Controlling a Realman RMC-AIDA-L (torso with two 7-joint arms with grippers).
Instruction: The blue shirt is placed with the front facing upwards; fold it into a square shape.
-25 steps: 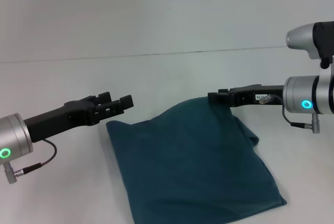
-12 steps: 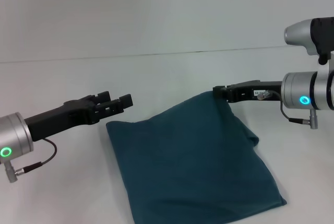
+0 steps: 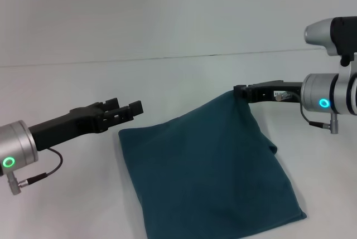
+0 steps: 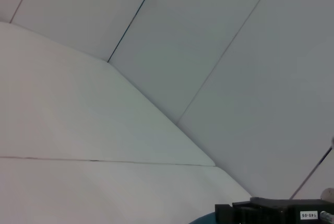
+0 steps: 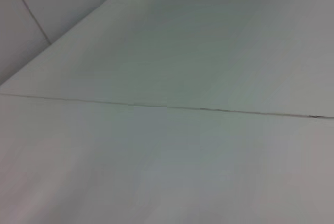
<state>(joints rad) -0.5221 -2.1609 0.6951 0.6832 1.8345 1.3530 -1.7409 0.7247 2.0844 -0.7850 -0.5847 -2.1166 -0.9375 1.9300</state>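
The blue shirt [image 3: 206,166] lies folded into a rough square on the white table, plain teal side up, no lettering showing. Its far right corner is lifted off the table, pinched by my right gripper [image 3: 241,91], which is shut on the cloth. My left gripper [image 3: 125,110] hovers open just beyond the shirt's far left corner, touching nothing. In the left wrist view the right gripper [image 4: 271,212] shows far off with a sliver of the shirt [image 4: 206,221] under it. The right wrist view shows only table and wall.
The white table [image 3: 167,77] spreads around the shirt, meeting a pale wall at a thin seam [image 3: 139,59] behind. Nothing else stands on it.
My right gripper has drawn the shirt's far right corner up and to the right, stretching that edge and pulling the shirt's left side slightly right. The left arm has stayed still.
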